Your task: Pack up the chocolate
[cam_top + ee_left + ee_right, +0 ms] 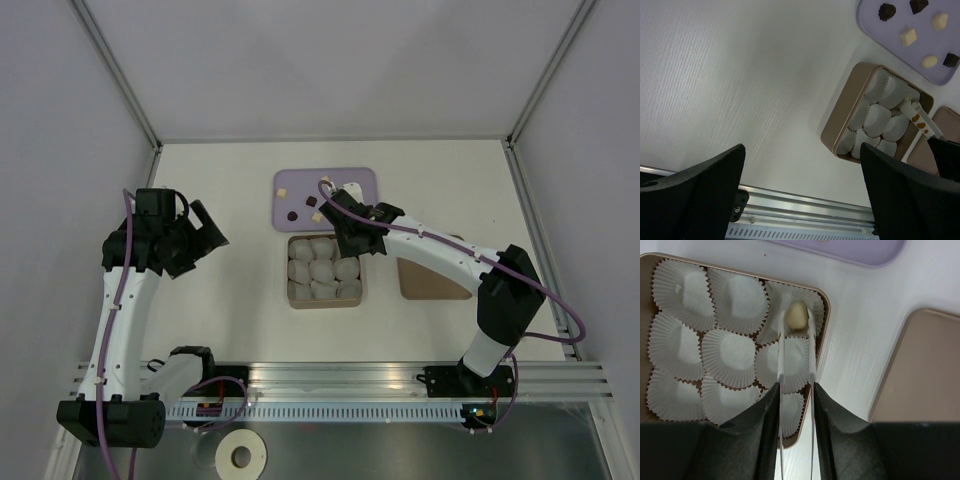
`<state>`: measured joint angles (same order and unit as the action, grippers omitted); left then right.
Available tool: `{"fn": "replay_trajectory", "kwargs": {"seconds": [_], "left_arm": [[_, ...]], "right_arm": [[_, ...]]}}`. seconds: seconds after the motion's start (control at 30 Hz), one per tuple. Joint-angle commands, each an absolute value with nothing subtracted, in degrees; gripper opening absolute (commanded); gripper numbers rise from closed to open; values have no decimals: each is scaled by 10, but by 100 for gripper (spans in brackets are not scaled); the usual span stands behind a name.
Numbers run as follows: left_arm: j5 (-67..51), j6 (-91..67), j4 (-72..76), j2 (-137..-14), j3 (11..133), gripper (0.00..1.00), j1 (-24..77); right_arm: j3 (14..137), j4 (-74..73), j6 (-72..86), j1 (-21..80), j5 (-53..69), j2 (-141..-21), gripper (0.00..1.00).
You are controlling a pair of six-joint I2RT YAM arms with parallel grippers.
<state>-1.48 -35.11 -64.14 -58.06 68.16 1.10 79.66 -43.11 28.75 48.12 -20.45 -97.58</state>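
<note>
My right gripper (796, 390) is shut on white tweezers (781, 355), whose tips are open around a pale cream chocolate (796, 316). The piece lies in the top-right paper cup (795, 302) of the tan box (826, 315). The other cups look empty. More chocolates, cream (908, 36) and dark (887, 11), lie on the lavender tray (870, 25). In the top view the right gripper (345, 215) sits between the tray (360, 180) and the box (325, 270). My left gripper (205, 235) is open and empty over bare table left of the box; its wrist view (802, 165) shows nothing between the fingers.
The flat brown lid (432, 280) lies right of the box, under my right forearm. A metal rail (340, 375) runs along the near table edge. White walls close in the back and sides.
</note>
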Motion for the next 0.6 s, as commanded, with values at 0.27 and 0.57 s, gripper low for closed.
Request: {"fn": "replay_trajectory", "kwargs": {"seconds": [0.27, 0.57], "left_arm": [[-11, -342, -629, -573, 698, 100, 12], [-19, -348, -639, -582, 718, 100, 12]], "right_arm": [[867, -483, 297, 481, -202, -919, 34], [981, -483, 255, 477, -239, -961, 35]]}}
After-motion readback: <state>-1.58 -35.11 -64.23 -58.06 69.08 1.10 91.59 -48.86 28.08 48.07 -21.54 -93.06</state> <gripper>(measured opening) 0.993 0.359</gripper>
